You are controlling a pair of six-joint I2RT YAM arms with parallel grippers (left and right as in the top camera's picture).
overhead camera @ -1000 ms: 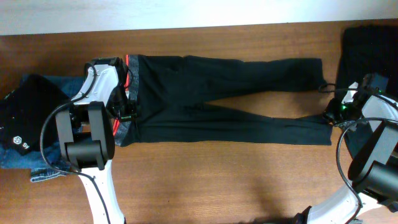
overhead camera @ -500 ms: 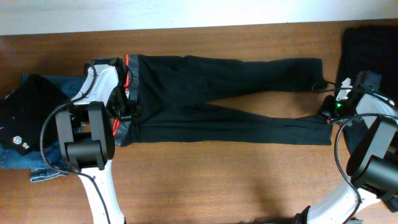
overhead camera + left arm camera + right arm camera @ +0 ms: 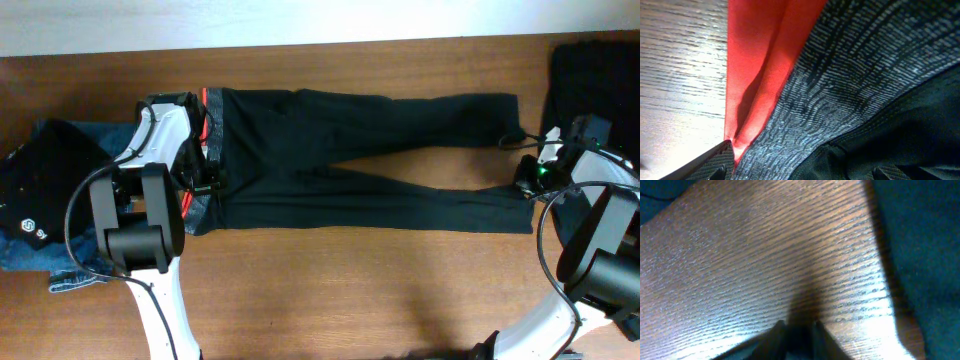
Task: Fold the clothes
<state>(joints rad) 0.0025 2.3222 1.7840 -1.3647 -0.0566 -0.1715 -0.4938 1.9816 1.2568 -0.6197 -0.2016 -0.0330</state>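
The long black trousers (image 3: 360,160) lie flat across the middle of the wooden table (image 3: 330,300), with the red and grey waistband (image 3: 205,110) on the left and both legs pointing right. The left gripper (image 3: 207,182) sits on the waistband with its fingers wide apart and the cloth under them. The right gripper (image 3: 527,180) is at the end of the lower leg on the right. Its fingertips (image 3: 777,330) look close together at the top corner of the leg's end, but it is too blurry to tell if they pinch any cloth.
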